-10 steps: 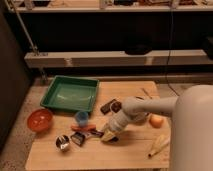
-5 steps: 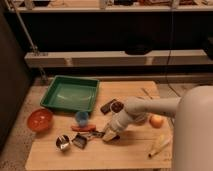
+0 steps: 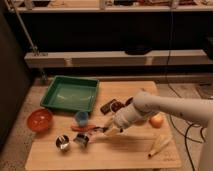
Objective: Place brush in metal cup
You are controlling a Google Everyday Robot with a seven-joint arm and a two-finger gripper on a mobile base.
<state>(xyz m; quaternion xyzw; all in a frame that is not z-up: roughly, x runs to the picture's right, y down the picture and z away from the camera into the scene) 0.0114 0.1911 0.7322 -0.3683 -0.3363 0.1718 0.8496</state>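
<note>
Metal cup upright on worktop, well view-left of end effector and nearer camera. Brush between cup and end effector, head close beside cup, not inside it. End effector low over worktop at brush's handle end; closed on it. White arm enters from right, forearm sloping down-left. Blue cup and green tray beyond end effector, up-left.
</note>
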